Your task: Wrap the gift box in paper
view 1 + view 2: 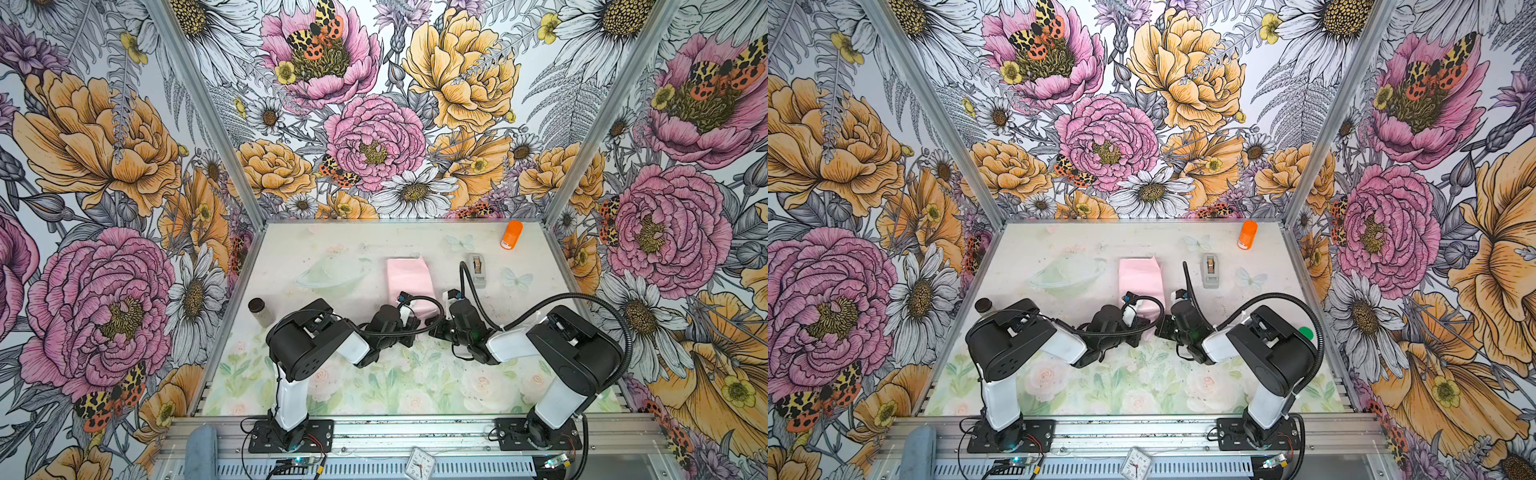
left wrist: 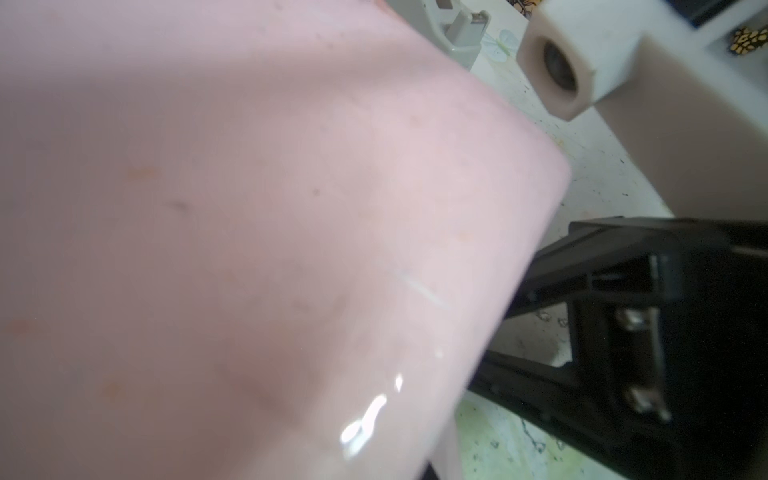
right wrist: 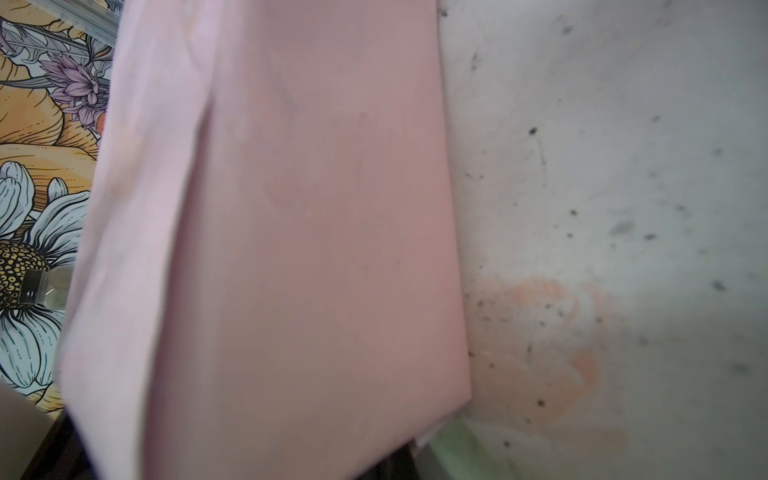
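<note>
The paper (image 1: 409, 278) (image 1: 1140, 276) lies pale pink side up in the middle of the table, folded into a long narrow package. The gift box is hidden under it. My left gripper (image 1: 410, 322) (image 1: 1139, 322) is at the package's near end, on its left. My right gripper (image 1: 437, 329) (image 1: 1160, 328) is at the same end, on its right. Both look shut on the paper's near edge. The paper (image 2: 249, 208) fills the left wrist view and hides the jaws. In the right wrist view the paper (image 3: 311, 249) also runs down over the jaws.
A grey tape dispenser (image 1: 478, 268) (image 1: 1210, 270) stands right of the package, beyond the right gripper. An orange canister (image 1: 512, 235) lies at the back right. A dark-lidded jar (image 1: 259, 311) stands at the left edge. The enclosure walls close off three sides.
</note>
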